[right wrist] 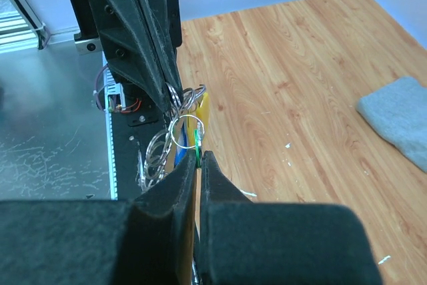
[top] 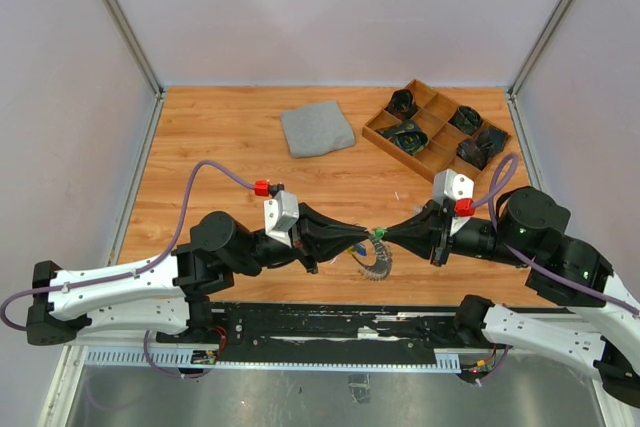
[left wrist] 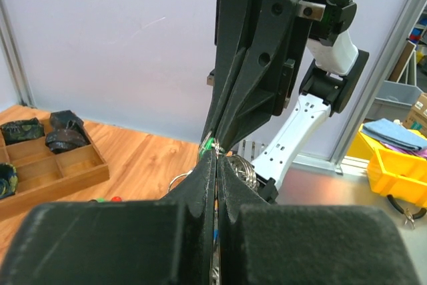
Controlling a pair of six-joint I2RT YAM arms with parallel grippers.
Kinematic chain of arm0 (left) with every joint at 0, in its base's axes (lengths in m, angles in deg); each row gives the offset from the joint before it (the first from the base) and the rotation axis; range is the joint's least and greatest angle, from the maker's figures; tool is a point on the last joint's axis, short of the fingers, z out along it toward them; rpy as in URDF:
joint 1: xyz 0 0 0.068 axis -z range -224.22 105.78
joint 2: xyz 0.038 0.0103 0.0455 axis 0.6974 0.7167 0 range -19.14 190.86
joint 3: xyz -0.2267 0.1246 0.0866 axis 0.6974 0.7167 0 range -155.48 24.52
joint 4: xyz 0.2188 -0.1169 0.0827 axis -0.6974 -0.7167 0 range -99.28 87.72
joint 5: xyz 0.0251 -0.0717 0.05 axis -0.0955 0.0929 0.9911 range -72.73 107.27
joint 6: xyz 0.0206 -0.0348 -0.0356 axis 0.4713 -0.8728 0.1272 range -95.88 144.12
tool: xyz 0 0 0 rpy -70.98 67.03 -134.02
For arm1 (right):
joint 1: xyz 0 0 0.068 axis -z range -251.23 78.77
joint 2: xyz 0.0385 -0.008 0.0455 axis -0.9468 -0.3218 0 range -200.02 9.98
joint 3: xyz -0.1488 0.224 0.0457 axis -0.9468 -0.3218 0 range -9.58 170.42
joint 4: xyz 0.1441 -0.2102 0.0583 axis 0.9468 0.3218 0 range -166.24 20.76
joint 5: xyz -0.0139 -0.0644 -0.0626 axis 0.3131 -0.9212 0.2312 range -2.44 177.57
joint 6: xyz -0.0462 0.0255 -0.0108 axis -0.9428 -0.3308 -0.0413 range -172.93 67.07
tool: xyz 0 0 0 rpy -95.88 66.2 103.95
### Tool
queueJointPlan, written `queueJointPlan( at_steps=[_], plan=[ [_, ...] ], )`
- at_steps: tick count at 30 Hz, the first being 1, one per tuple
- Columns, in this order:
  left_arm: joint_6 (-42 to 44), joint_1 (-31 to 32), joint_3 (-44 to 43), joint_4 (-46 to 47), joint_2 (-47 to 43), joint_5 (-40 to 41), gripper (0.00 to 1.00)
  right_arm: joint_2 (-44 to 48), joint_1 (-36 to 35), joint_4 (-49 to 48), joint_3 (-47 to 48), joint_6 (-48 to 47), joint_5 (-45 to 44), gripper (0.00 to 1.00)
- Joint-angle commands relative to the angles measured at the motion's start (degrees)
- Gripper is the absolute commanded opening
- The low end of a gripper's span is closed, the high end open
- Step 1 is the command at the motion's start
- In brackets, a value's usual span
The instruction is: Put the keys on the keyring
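Left pincer (top: 364, 237) is shut tight on the keyring (top: 378, 265), which hangs over the bench (top: 230, 177), while right pincer (top: 390, 237), meeting it tip to tip, is closed narrow on the green key (right wrist: 197, 146).

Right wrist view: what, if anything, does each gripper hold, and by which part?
The right gripper pinches the green metal key by its plastic head; the left gripper clamps the silvery metal keyring near its top.
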Motion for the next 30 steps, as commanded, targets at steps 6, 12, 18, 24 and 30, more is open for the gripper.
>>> queueJointPlan(
  at_steps=[6,12,18,24,30],
  plan=[
    [0.15,-0.27,-0.81,2.06,-0.65,-1.98,0.01,1.19,-0.45,2.15,3.7,-3.2,-4.34,0.01],
    [0.17,-0.27,-1.68,1.21,0.67,-2.67,0.0,-0.41,-0.38,4.83,5.43,-4.9,-3.05,0.01],
    [0.13,-0.27,-2.12,0.61,1.1,-2.37,0.01,-0.98,-0.47,5.64,6.01,-5.28,-2.21,0.01],
    [0.32,-0.27,-2.38,0.68,1.41,-2.31,0.01,-2.58,-0.38,7.95,6.46,-5.88,-1.29,0.01],
    [0.43,-0.23,-3.0,-0.09,2.3,-2.49,0.01,-3.5,-0.43,9.34,7.08,-6.41,-2.35,0.01]
  ],
)
